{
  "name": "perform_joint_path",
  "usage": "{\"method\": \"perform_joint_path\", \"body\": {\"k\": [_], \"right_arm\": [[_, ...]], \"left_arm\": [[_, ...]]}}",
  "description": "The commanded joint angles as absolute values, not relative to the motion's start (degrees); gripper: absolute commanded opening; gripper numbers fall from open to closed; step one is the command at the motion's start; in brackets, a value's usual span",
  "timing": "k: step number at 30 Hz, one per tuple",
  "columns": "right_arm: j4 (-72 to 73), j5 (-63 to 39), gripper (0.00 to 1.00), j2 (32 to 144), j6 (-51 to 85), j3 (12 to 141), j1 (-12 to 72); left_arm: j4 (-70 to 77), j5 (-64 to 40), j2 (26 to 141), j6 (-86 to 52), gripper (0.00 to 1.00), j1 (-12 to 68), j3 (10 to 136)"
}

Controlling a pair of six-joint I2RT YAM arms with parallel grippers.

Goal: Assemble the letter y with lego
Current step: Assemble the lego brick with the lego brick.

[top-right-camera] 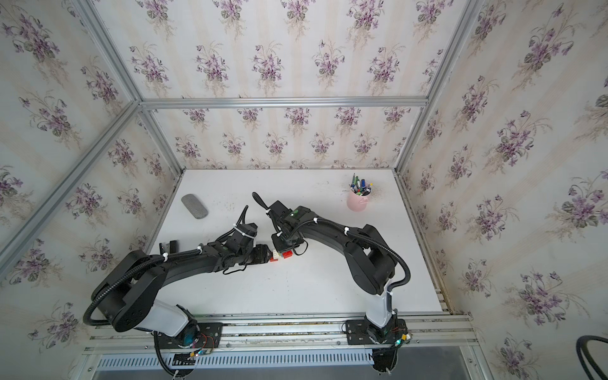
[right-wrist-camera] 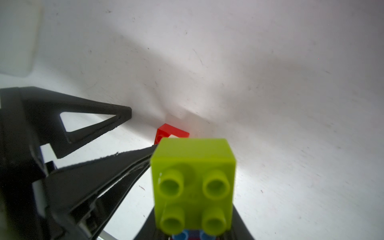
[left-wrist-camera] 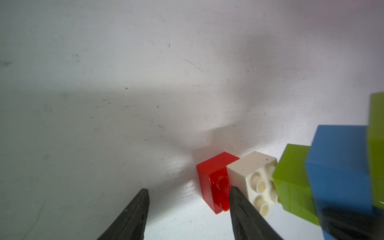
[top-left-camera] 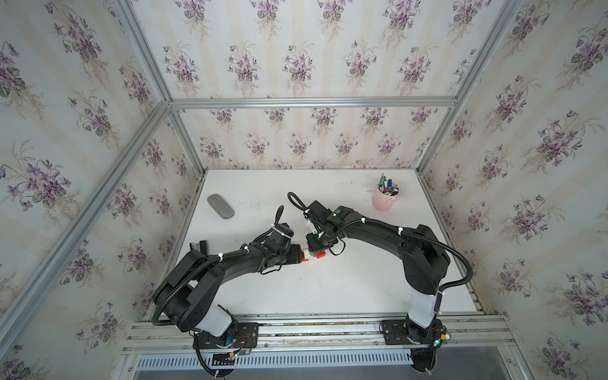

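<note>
White table (top-left-camera: 329, 289) lies under me. A pink cup (top-left-camera: 381, 202) of pens (top-left-camera: 388, 188) stands at the back on my right. A grey oval pad (top-left-camera: 220, 206) lies at the back on my left. My pincers meet in the middle, where the bricks are. My right pincer (top-left-camera: 314, 248) squeezes the blue brick (left-wrist-camera: 336, 166), with a green brick (left-wrist-camera: 291, 180) stuck to it. My left pincer (left-wrist-camera: 189, 190) is partly open and grips nothing. One fingertip (left-wrist-camera: 234, 195) is right at the red brick (left-wrist-camera: 214, 180) and white brick (left-wrist-camera: 249, 172).
</note>
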State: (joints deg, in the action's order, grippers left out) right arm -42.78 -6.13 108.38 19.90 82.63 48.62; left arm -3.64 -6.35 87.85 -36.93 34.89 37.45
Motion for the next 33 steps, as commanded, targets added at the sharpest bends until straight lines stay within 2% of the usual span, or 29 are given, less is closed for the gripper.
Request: {"method": "perform_joint_path", "body": {"k": [1,9,16,20,33], "right_arm": [[-43.1,-5.1,0.18,108.3,20.6,82.9,48.7],[-42.4,-5.3,0.18,107.7,21.7,82.2,48.7],[-42.1,-5.0,0.18,107.1,22.3,81.7,48.7],[-41.6,-5.0,0.18,106.9,22.7,81.4,48.7],[-41.3,-5.0,0.18,106.7,22.6,81.3,48.7]], "left_arm": [[-12.9,-6.2,88.6,-37.5,0.64,34.8,36.4],[-13.8,-6.9,83.2,-38.5,0.66,34.2,36.6],[-11.5,-9.5,78.8,-38.5,0.75,33.8,36.7],[-7.8,-12.7,78.2,-39.0,0.79,33.6,35.7],[-5.2,-14.6,80.8,-39.2,0.81,33.3,36.1]]}}
